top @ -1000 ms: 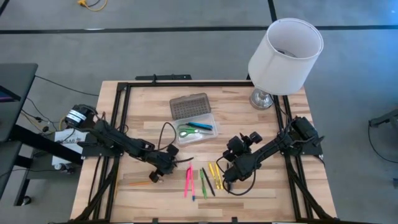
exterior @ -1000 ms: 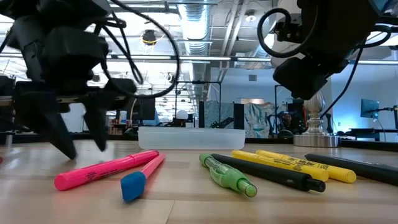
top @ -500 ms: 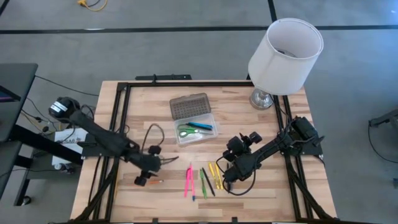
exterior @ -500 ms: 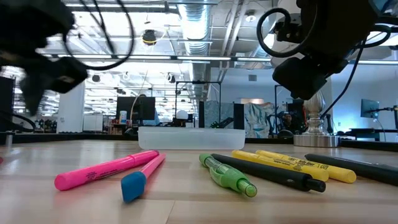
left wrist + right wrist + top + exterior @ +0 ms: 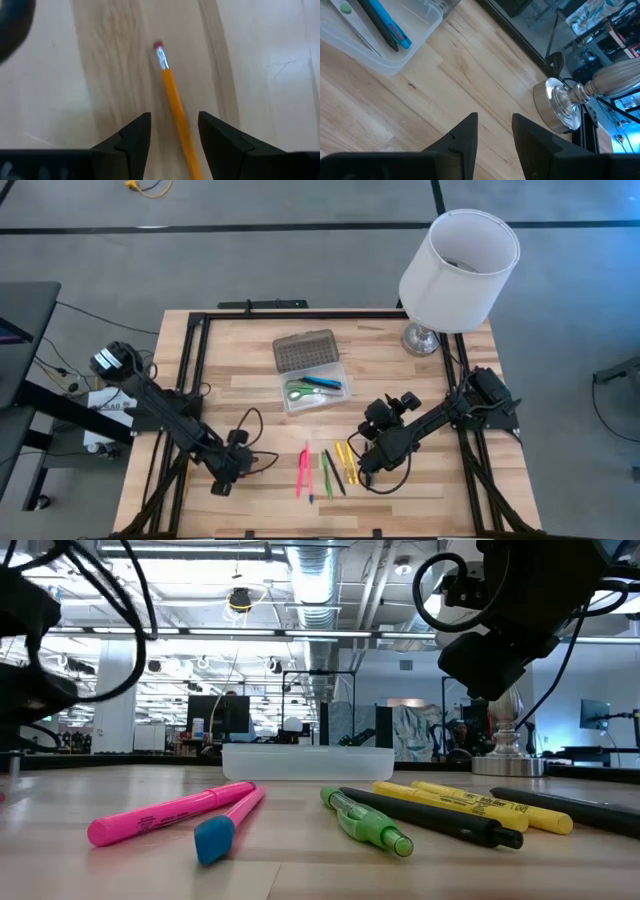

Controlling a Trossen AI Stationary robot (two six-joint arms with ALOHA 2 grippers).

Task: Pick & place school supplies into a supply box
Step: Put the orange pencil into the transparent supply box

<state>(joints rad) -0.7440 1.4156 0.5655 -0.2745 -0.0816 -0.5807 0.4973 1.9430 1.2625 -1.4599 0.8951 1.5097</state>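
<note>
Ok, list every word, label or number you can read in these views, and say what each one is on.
Nothing reads clearly.
Yellow pens: dark print along the barrels in the low view, too small to read.
Pink highlighter: faint print on the barrel, too blurred to read.
White label on the left arm's base: text too small to read in the high view.

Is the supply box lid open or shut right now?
Open. In the high view the ribbed lid lies flipped back beside the clear supply box, with the green-handled scissors visible inside.
</note>
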